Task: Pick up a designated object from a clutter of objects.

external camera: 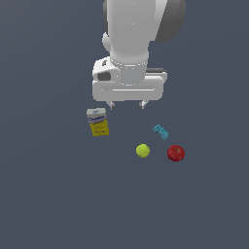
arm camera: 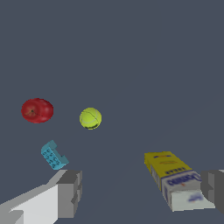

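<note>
Exterior view: gripper (external camera: 127, 104) spread wide, empty, raised. Ball (external camera: 142, 151) on floor (external camera: 48, 204), apart from fingertips, between box (external camera: 97, 122) and apple (external camera: 175, 153), near brick (external camera: 161, 131).

Wrist view: ball (arm camera: 90, 118) lies beyond the parted fingers (arm camera: 69, 192), untouched.

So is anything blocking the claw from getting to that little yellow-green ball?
Nothing visible does. The gripper hangs open, and the yellow-green ball lies alone on bare floor. The teal brick, red apple and yellow-and-white box all sit apart from it, off to the sides.
</note>
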Controlling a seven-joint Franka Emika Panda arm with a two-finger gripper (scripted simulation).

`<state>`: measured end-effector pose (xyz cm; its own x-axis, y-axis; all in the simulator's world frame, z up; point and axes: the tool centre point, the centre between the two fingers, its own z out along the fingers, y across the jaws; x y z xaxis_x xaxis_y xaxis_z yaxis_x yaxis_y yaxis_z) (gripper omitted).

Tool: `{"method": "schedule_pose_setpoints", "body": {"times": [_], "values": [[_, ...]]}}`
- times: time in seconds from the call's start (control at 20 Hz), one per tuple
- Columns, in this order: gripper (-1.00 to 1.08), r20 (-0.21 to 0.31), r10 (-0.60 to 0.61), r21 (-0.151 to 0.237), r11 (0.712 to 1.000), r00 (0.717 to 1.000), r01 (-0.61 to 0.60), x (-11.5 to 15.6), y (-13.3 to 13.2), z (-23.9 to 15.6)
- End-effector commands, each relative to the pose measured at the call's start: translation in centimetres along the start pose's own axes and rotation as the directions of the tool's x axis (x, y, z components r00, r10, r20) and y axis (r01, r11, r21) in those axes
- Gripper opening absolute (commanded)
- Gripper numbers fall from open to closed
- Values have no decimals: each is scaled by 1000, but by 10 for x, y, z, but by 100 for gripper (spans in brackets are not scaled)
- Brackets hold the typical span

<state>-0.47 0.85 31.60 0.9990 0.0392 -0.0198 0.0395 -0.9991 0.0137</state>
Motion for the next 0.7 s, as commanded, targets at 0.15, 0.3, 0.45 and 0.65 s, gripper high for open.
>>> {"method": "schedule_pose_setpoints", "body": {"times": [0.15,0.3,0.45,0.65], "values": [[100,8,-4,-3,1000,1000,4,-1,2,3],[100,30,-17,-11,1000,999,17,-5,9,11],[100,43,-26,-16,1000,999,27,-8,13,15],[100,42,-26,-16,1000,999,26,-7,13,14]]}}
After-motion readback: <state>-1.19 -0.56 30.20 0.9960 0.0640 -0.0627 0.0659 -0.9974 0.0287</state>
